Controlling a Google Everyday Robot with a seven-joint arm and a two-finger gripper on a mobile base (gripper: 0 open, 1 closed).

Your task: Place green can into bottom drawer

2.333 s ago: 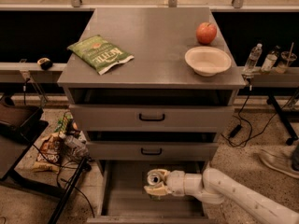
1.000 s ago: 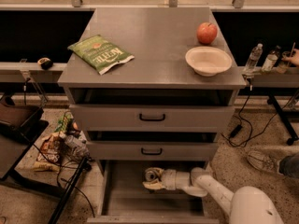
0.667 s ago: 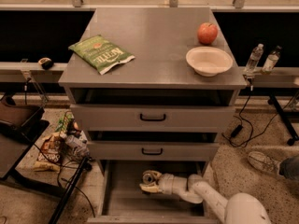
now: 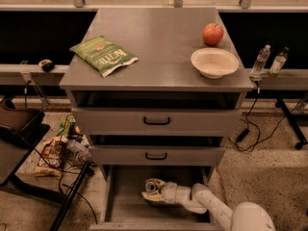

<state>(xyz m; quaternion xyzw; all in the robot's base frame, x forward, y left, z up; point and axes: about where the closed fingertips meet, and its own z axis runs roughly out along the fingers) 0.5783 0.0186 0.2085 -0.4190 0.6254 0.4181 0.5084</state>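
Note:
The bottom drawer (image 4: 126, 203) is pulled open at the foot of the grey cabinet, and its flat grey floor shows. My gripper (image 4: 150, 192) reaches into it from the right, low over the drawer floor near its middle. It is opening around the green can (image 4: 153, 185), whose round silver top faces up and left. The can's green side is mostly hidden by the fingers. My white arm (image 4: 211, 207) runs from the lower right corner into the drawer.
Two upper drawers with black handles (image 4: 157, 121) (image 4: 156, 156) are closed. On the cabinet top lie a green chip bag (image 4: 103, 56), a red apple (image 4: 212, 33) and a white bowl (image 4: 214, 62). Bottles (image 4: 262, 59) stand at right. Bags and cables (image 4: 57, 148) litter the floor at left.
My gripper has moved a little left and lower into the bottom drawer with the can. My arm's elbow has swung nearer to the camera at lower right.

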